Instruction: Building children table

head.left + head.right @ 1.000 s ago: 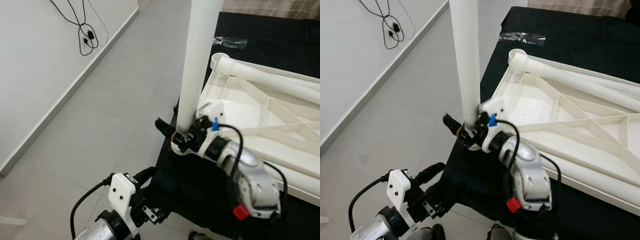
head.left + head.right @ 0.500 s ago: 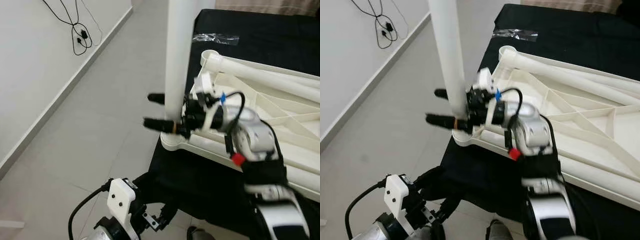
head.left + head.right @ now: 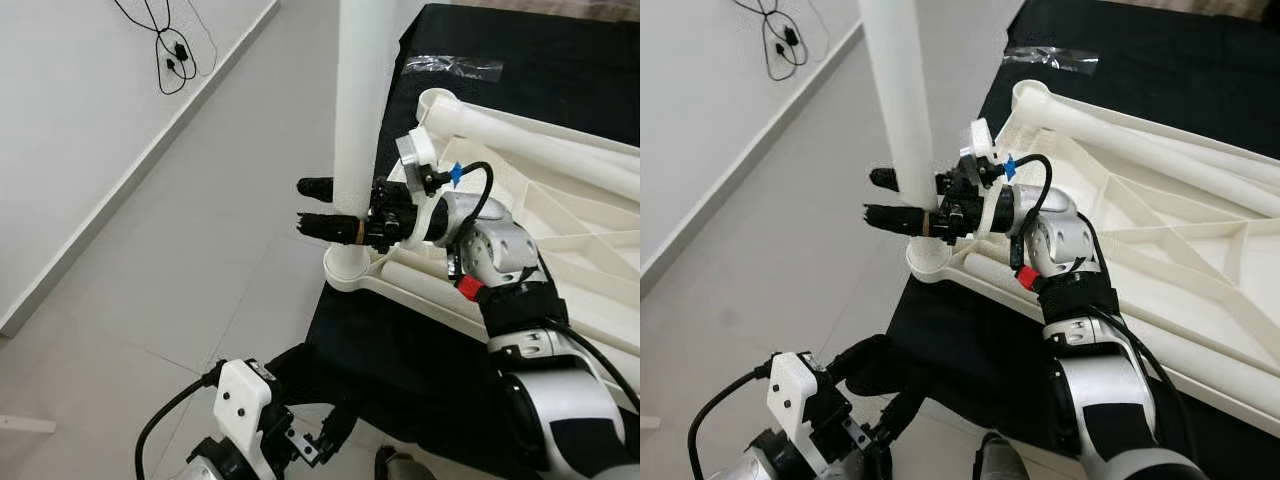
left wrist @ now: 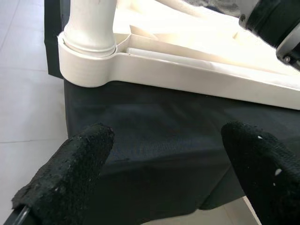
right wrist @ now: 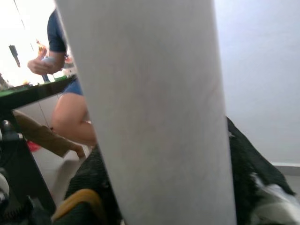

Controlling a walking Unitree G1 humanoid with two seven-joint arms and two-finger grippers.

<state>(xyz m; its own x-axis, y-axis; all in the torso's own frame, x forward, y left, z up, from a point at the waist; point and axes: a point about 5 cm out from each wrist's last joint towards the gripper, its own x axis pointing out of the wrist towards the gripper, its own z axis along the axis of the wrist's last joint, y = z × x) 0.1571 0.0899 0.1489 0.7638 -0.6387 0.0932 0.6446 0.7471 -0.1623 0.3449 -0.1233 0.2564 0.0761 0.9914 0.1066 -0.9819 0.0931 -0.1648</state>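
Grey floor tiles [image 3: 200, 250] run beside a white wall [image 3: 70, 130], where a black cable [image 3: 175, 55] hangs looped. Over a black cloth [image 3: 400, 350], a white plastic table top [image 3: 1160, 240] lies upside down, its ribbed underside facing up. At its near corner a round socket [image 3: 348, 268] overhangs the cloth edge above the floor. A tall white table leg [image 3: 362, 110] stands upright in that socket and rises out of the top of the head views.

Reaching in from the right, the right gripper [image 3: 330, 207] meets the leg low down, just above the socket. Its two black fingers lie roughly level, one on each side of the leg, with their tips sticking out past it toward the wall. They appear closed against the leg. In the right wrist view the leg [image 5: 150, 112] stands directly between the two fingers, and part of a person [image 5: 65, 93] shows in the background behind it.

Lower down and nearer the robot, the left gripper [image 4: 164, 173] hangs in front of the cloth's draped edge, below the socket [image 4: 89, 51] and well apart from it. Its fingers [image 4: 70, 168] are spread wide and hold nothing.

A clear plastic bag [image 3: 450, 66] lies on the cloth beyond the far corner of the table top.
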